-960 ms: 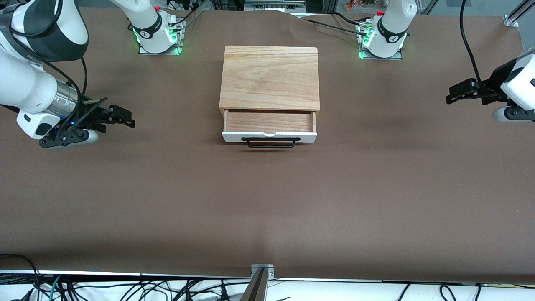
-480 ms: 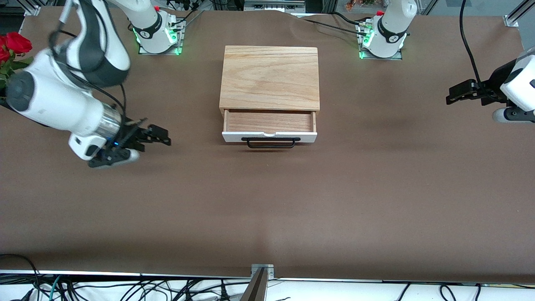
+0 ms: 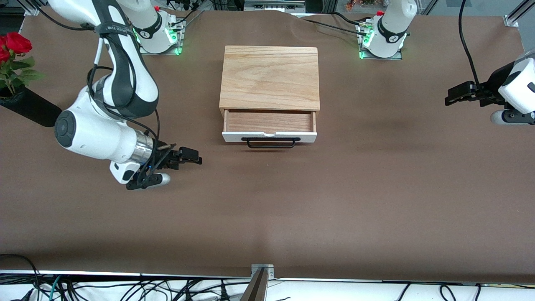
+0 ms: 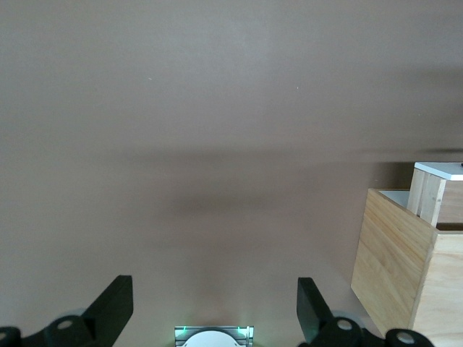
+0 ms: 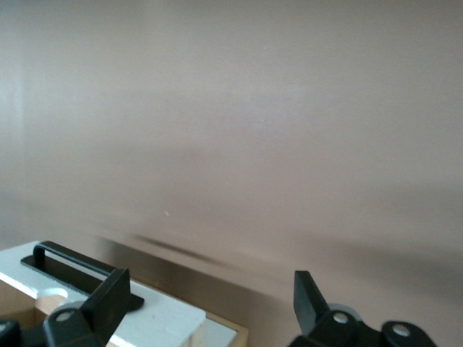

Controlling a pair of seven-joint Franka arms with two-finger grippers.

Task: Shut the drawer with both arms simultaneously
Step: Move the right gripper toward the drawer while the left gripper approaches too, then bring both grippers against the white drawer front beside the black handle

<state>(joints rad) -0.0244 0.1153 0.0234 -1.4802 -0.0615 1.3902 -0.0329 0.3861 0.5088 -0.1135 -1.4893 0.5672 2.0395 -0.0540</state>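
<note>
Front view: your right gripper (image 3: 196,159) hangs high over table (image 3: 267,209), toward right arm's end of drawer (image 3: 269,127); left gripper (image 3: 449,97) waits over its own table end. Drawer pulled out of oak box (image 3: 269,77), tray bare, white front, black handle (image 3: 271,142).

Left wrist view: fingers (image 4: 116,303) spread wide, box (image 4: 401,260) near.

Right wrist view: fingers (image 5: 309,296) parted, holding nothing; drawer's white front (image 5: 137,307) near them.

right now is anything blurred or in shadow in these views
Front view: sharp, evenly lit, a soft shadow under the drawer handle. Right wrist view: the table looks streaked, with a dark shadow band beside the drawer front. Left wrist view: faint shadow bands on the table, box crisp.
</note>
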